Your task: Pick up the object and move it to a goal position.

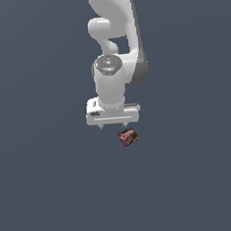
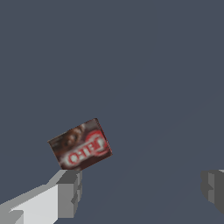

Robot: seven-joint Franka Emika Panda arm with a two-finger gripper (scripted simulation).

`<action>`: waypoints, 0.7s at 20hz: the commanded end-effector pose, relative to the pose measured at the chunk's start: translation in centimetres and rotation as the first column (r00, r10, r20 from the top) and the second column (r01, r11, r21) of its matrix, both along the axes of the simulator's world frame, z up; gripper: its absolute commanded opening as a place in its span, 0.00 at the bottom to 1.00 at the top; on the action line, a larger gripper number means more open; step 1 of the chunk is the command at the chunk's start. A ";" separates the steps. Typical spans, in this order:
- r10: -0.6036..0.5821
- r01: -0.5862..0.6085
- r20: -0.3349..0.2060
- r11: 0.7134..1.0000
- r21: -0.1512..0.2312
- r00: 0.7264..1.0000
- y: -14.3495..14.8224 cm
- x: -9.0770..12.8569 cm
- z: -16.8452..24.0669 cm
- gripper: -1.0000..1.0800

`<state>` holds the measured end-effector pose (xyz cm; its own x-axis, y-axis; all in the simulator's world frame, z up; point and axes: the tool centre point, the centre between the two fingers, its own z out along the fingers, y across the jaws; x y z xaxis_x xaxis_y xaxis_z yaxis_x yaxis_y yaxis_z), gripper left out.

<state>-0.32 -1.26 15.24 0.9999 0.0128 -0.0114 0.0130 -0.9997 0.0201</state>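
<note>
The object (image 1: 128, 136) is a small dark brown and red block with a white-red label, lying on the grey floor just in front of the arm in the exterior view. In the wrist view the object (image 2: 80, 145) lies tilted, close to one fingertip (image 2: 69, 192) and outside the gap between the fingers. My gripper (image 1: 113, 126) points down, above and slightly to the exterior view's left of the block. It is open and empty; in the wrist view the gripper (image 2: 140, 188) shows both fingertips wide apart.
The white arm (image 1: 113, 49) rises behind the gripper. The plain grey floor (image 1: 54, 191) lies all around.
</note>
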 end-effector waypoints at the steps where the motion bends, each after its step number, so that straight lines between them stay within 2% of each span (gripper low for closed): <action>1: 0.000 0.000 0.000 1.000 0.000 1.000 0.0 0.0 0.0 0.96; 14: 0.023 -0.023 -0.007 1.000 -0.006 1.000 -1.5 0.3 0.2 0.96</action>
<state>-0.02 -2.75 15.40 0.9993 0.0335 -0.0179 0.0339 -0.9991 0.0258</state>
